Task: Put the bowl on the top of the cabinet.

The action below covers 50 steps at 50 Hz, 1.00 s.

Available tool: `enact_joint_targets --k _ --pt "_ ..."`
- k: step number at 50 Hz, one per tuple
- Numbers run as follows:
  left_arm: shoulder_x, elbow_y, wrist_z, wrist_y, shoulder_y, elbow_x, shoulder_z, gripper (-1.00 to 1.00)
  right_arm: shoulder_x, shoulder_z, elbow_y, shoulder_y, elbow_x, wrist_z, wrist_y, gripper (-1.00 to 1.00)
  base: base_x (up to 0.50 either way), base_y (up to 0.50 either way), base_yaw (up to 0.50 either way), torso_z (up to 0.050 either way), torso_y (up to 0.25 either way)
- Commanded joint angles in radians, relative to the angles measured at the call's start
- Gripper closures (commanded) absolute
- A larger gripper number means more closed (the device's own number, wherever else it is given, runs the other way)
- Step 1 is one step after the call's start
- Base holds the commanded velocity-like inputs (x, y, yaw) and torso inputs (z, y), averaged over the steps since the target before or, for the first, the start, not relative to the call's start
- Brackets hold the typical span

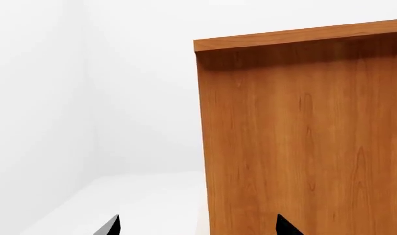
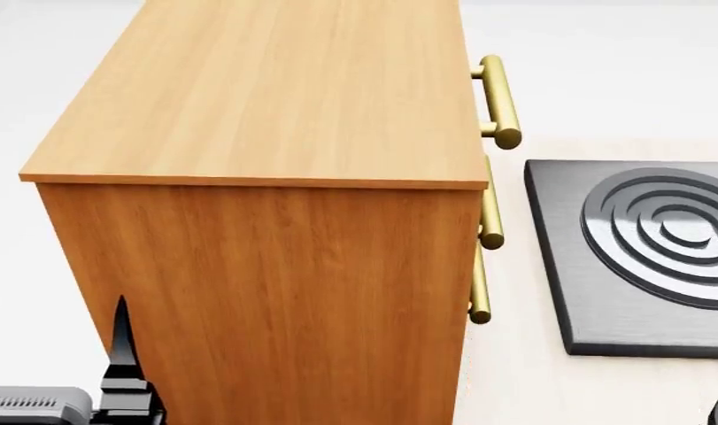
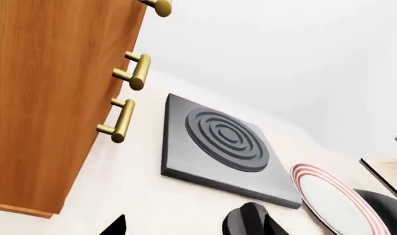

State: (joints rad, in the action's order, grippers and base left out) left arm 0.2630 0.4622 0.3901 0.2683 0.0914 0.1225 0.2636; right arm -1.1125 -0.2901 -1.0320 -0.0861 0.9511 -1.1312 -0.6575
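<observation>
The orange-brown cabinet point(image 2: 276, 97) fills the head view, its flat top bare and its brass handles point(image 2: 497, 102) on the right side. It also shows in the left wrist view point(image 1: 303, 137) and the right wrist view point(image 3: 41, 98). My left gripper point(image 1: 198, 230) is open and empty, low beside the cabinet's plain side; its fingers point(image 2: 122, 345) show at the head view's lower left. My right gripper point(image 3: 195, 230) is open and empty over the pale counter. The bowl does not show clearly; a dark rounded shape point(image 3: 387, 208) sits behind the plate.
A grey stove plate with concentric rings point(image 2: 642, 257) lies on the pale counter right of the cabinet, also in the right wrist view point(image 3: 218, 142). A white plate with red rings point(image 3: 335, 200) stands tilted beyond it. A black knob point(image 3: 245, 220) sits close to my right gripper.
</observation>
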Motion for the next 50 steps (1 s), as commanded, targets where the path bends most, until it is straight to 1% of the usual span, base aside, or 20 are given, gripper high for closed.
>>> enact_joint_targets --k 1,7,12,18,26,38,40,50 --pt "0.001 -0.002 0.007 0.000 0.005 -0.003 0.010 -1.00 -0.172 -0.132 0.022 -0.115 0.017 -0.151 0.193 -1.00 0.00 0.00 0.00 0.000 0.000" --pt "0.003 0.002 0.010 0.007 0.008 -0.004 0.015 -1.00 -0.189 -0.139 0.041 -0.179 -0.012 -0.157 0.248 -1.00 0.00 0.00 0.00 0.000 0.000" --pt "0.001 -0.018 0.011 -0.003 0.011 -0.008 0.024 -1.00 -0.180 -0.151 0.075 -0.211 -0.042 -0.148 0.275 -1.00 0.00 0.00 0.00 0.000 0.000" --pt "0.003 0.000 0.016 0.013 0.013 -0.010 0.029 -1.00 -0.186 -0.156 0.093 -0.255 -0.068 -0.147 0.320 -1.00 0.00 0.00 0.00 0.000 0.000" --pt "0.007 -0.007 0.018 0.004 0.011 -0.008 0.031 -1.00 -0.166 -0.168 0.096 -0.236 -0.074 -0.143 0.289 -1.00 0.00 0.00 0.00 0.000 0.000" --pt "0.010 -0.011 0.022 0.003 0.014 -0.004 0.033 -1.00 -0.171 -0.167 0.134 -0.254 -0.084 -0.126 0.317 -1.00 0.00 0.00 0.00 0.000 0.000" --pt "0.011 -0.007 0.023 0.004 0.013 -0.002 0.034 -1.00 -0.151 -0.178 0.152 -0.241 -0.088 -0.110 0.298 -1.00 0.00 0.00 0.00 0.000 0.000" --pt "0.014 -0.001 0.028 0.010 0.015 -0.002 0.038 -1.00 -0.145 -0.183 0.161 -0.245 -0.096 -0.102 0.304 -1.00 0.00 0.00 0.00 0.000 0.000"
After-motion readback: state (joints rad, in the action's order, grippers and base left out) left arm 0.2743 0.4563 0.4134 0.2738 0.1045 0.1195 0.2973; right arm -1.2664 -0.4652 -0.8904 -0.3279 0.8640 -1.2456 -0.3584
